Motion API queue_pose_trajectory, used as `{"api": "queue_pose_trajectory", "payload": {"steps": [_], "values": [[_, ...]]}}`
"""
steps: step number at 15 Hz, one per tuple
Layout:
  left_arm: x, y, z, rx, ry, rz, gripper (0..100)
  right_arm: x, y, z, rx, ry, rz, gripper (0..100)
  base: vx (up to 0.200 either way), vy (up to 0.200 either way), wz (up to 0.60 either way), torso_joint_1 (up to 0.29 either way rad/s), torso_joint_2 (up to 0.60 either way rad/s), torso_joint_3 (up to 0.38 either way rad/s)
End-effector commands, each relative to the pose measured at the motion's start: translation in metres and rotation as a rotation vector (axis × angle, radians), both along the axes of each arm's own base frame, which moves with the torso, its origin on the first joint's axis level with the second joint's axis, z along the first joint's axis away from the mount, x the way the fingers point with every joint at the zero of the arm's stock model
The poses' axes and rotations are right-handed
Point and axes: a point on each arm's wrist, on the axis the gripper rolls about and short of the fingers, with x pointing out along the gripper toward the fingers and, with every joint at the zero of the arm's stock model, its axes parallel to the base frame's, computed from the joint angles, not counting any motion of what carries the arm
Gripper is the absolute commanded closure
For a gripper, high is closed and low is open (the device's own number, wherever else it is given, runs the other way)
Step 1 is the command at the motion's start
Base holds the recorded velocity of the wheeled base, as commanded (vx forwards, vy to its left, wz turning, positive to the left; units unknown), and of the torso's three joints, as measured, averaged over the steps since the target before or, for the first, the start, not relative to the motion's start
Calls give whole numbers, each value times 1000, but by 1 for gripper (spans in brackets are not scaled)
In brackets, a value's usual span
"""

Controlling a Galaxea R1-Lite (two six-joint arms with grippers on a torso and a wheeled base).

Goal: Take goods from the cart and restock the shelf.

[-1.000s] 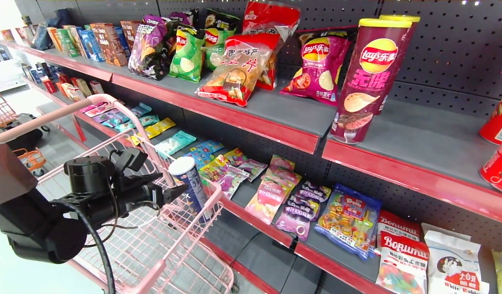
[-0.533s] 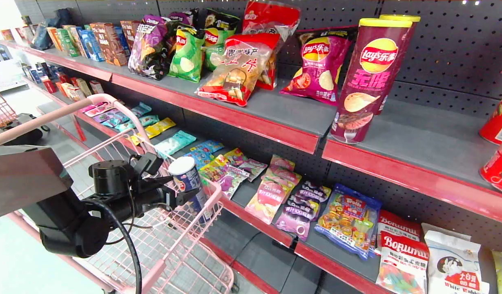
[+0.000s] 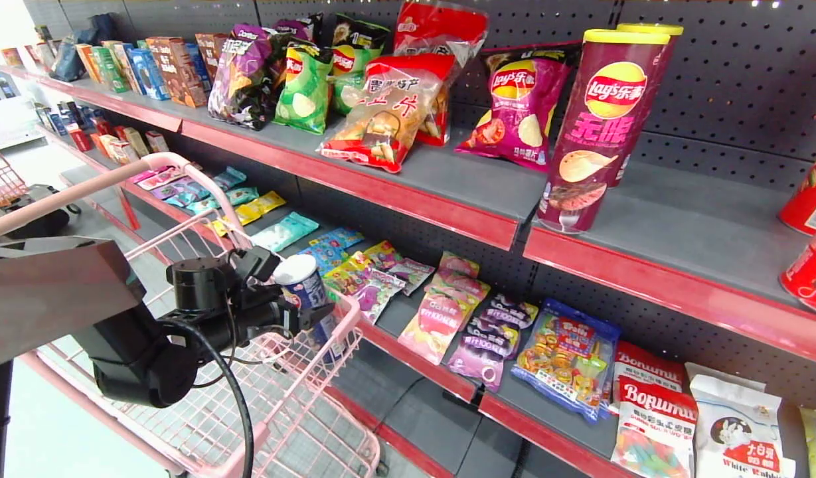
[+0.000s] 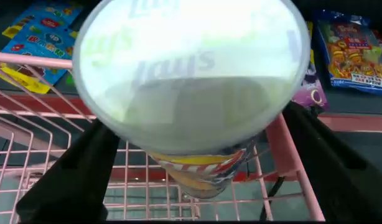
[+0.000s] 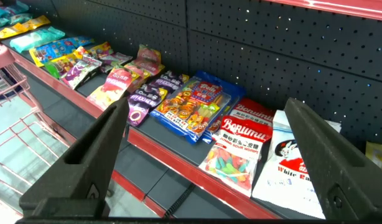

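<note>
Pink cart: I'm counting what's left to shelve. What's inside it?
One upright blue can with a white lid stands in the cart, the open left hand around it. The arm hides part of the cart floor.

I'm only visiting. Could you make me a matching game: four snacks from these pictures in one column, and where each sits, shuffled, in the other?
1 blue can
2 front maroon can
3 green chip bag
4 large blue candy bag

a upper shelf, standing upright
b inside the pink cart
c lower shelf, lying flat
d upper shelf, leaning among other bags

Pairs: 1-b, 2-a, 3-d, 4-c
</note>
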Motion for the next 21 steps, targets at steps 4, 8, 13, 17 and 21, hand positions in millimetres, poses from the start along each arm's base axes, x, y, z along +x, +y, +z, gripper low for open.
{"api": "queue_pose_trajectory", "payload": {"steps": [4, 8, 13, 17, 21], "values": [[4, -1, -12, 17, -32, -1, 100, 0, 0, 0, 0, 0, 1, 0, 0, 0, 0, 0, 0, 0], [-5, 1, -9, 20, -23, 7, 100, 0, 0, 0, 0, 2, 1, 0, 0, 0, 0, 0, 0, 0], [-21, 11, 28, 18, -83, 50, 100, 0, 0, 0, 0, 0, 1, 0, 0, 0, 0, 0, 0, 0], [-46, 26, 90, 10, -149, 108, 100, 0, 0, 0, 0, 2, 1, 0, 0, 0, 0, 0, 0, 0], [-111, 40, 163, -20, -185, 172, 100, 0, 0, 0, 0, 2, 1, 0, 0, 0, 0, 0, 0, 0]]}}
